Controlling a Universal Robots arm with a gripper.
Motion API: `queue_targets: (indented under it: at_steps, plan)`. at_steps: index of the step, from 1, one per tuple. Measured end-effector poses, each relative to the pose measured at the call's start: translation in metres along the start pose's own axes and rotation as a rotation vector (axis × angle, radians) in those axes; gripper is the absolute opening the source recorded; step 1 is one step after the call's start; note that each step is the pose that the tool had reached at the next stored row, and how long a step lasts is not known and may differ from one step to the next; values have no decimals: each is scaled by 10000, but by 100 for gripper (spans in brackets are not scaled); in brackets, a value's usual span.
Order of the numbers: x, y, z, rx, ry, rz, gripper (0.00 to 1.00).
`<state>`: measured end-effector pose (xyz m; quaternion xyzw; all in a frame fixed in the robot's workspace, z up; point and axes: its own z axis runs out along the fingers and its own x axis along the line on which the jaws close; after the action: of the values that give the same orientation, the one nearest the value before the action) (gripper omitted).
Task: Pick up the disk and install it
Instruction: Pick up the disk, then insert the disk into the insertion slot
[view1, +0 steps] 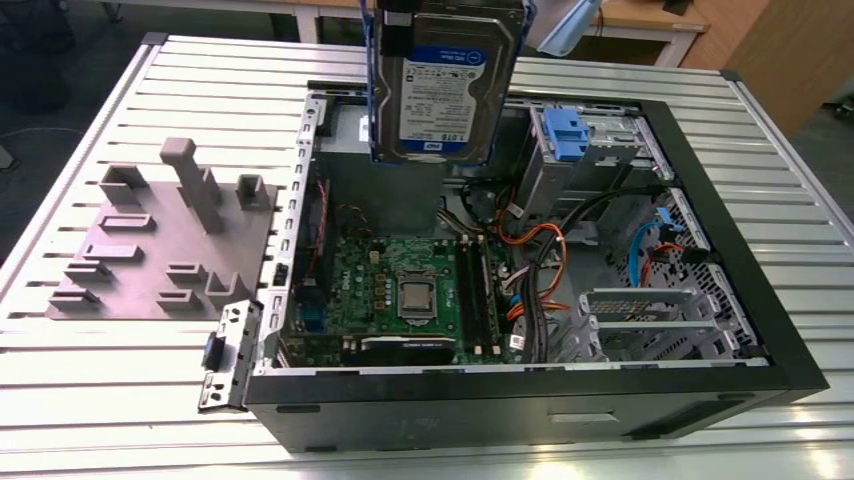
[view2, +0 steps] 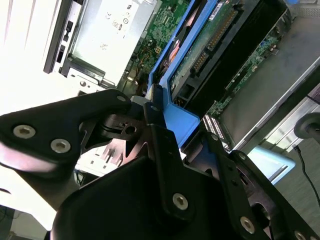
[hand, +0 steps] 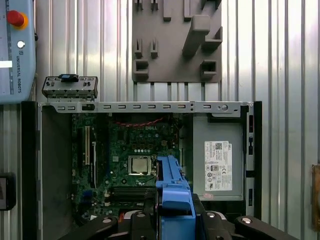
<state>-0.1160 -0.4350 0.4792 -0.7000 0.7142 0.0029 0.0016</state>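
The pincer (view2: 176, 121) is clamped on the blue-bracket end of the disk (view1: 441, 85). The disk hangs directly beneath it, long axis vertical, above the open computer case (view1: 767, 300) on the tabletop (view1: 107, 400).

You have in view one disk (view1: 441, 90); one open computer case (view1: 534, 410); one motherboard (view1: 380, 270) with one bare processor (view1: 411, 297); one grey power-supply box (hand: 217, 160); one grey fixture plate (view1: 134, 250); one metal slot bracket (view1: 227, 355); one teach pendant (hand: 15, 60).
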Motion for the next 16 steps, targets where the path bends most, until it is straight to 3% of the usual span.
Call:
queue_targets:
  at_steps: [10,14,16]
  plan:
    - [32,-133,0,1,8,36,36]
    - [32,-138,0,0,8,36,36]
    - [31,-202,0,0,8,37,36]
